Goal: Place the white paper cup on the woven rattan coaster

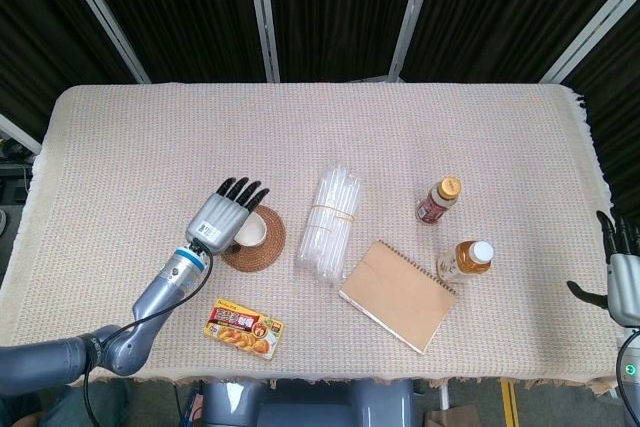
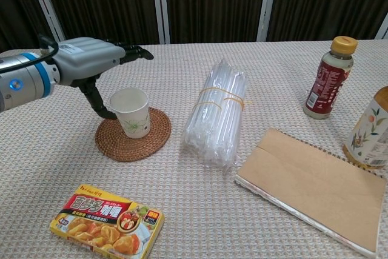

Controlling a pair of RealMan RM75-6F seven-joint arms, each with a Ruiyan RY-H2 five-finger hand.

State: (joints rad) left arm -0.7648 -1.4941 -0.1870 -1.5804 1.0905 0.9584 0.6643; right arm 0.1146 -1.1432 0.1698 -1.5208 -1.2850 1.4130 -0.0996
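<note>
The white paper cup (image 2: pixel 131 111) with a green leaf print stands upright on the round woven rattan coaster (image 2: pixel 133 134), also seen from above as cup (image 1: pixel 250 227) on coaster (image 1: pixel 255 244). My left hand (image 2: pixel 91 60) hovers just left of and above the cup, fingers stretched out straight and apart, thumb hanging down beside the cup wall; it holds nothing. From the head view the left hand (image 1: pixel 221 217) covers the coaster's left part. My right hand (image 1: pixel 622 272) shows only partly at the far right edge, off the table.
A bundle of clear straws (image 2: pixel 217 111) lies right of the coaster. A yellow curry box (image 2: pixel 107 217) sits in front of it. A brown notebook (image 2: pixel 315 187), a red-label bottle (image 2: pixel 328 78) and a tea bottle (image 2: pixel 369 130) occupy the right side.
</note>
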